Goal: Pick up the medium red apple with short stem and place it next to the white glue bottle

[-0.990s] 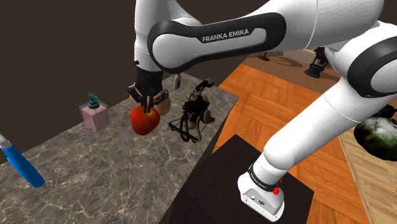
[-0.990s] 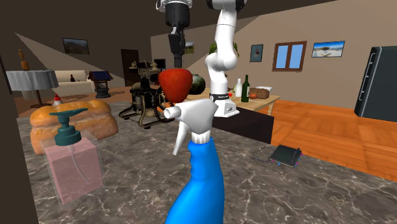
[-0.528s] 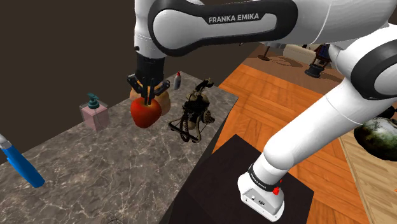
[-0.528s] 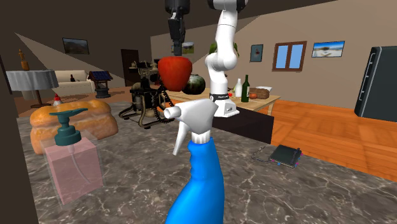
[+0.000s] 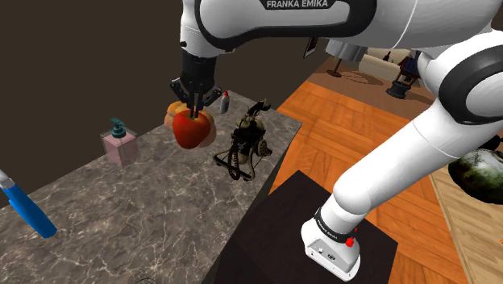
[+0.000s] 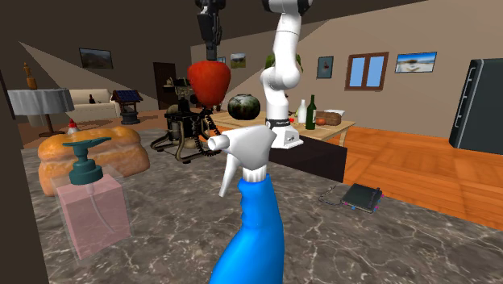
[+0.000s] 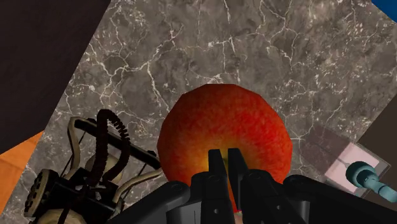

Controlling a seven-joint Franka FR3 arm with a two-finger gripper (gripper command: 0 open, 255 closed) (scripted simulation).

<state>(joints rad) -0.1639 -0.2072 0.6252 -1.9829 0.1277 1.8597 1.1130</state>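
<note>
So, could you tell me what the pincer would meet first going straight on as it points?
The pincer grips the apple; beyond that, probably bare marble counter between the dark machine and the pink soap bottle, though the apple hides the exact spot.

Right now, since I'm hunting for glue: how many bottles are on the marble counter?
3: a pink pump bottle by the counter's far edge, a blue spray bottle at the shoulder view's left edge, a small red-capped bottle beside the bread. The arm may hide more.
</note>
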